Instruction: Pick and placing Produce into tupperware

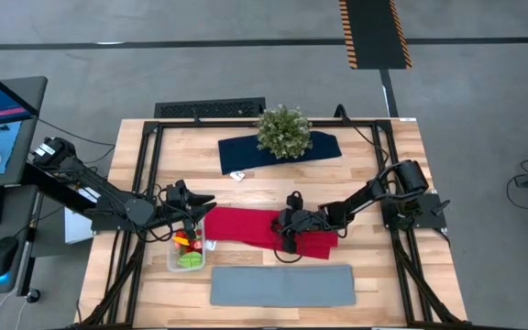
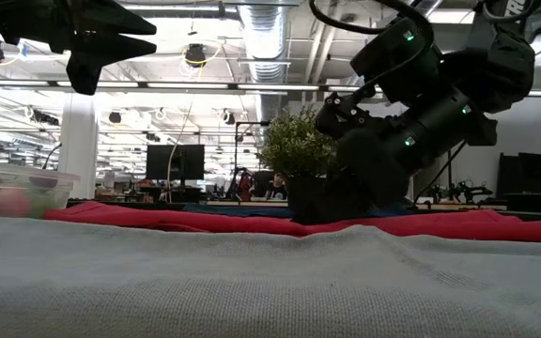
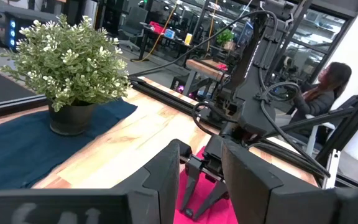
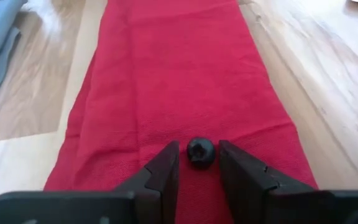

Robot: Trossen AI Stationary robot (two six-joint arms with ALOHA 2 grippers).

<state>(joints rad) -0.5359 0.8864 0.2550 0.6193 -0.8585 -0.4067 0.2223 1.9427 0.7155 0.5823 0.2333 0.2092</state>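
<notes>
Starting at the left of the high view, we have the left gripper [image 1: 197, 203] hanging above the tupperware [image 1: 188, 253], which sits at the lower left of the table [image 1: 383, 275], just off the left end of the red cloth [image 1: 246, 227]. The tub already shows red, yellow and green produce [image 1: 188, 259] inside, so we judge the task well along. In the left wrist view our own fingers [image 3: 163, 180] stand apart with nothing between them, which suits an arm parked over the container with nothing to drop. Beyond them, in the upper left of that view, the potted plant [image 3: 70, 62] stands on the dark blue cloth [image 3: 17, 146], no part of the job.

Moving to the centre of the high view, the right gripper [image 1: 289, 226] reaches low over the red cloth, near its middle. The right wrist view explains why: a dark berry [image 4: 200, 151] lies on the cloth at bottom centre, sitting in the gap between the two fingers [image 4: 166, 168], which are spread either side and look just short of touching it. We read this as the lining-up before a pinch. The berry is small and round, so we expect it could roll on the soft cloth if one finger meets it first

The grey mat [image 1: 282, 285] lies along the bottom edge, unused
</notes>
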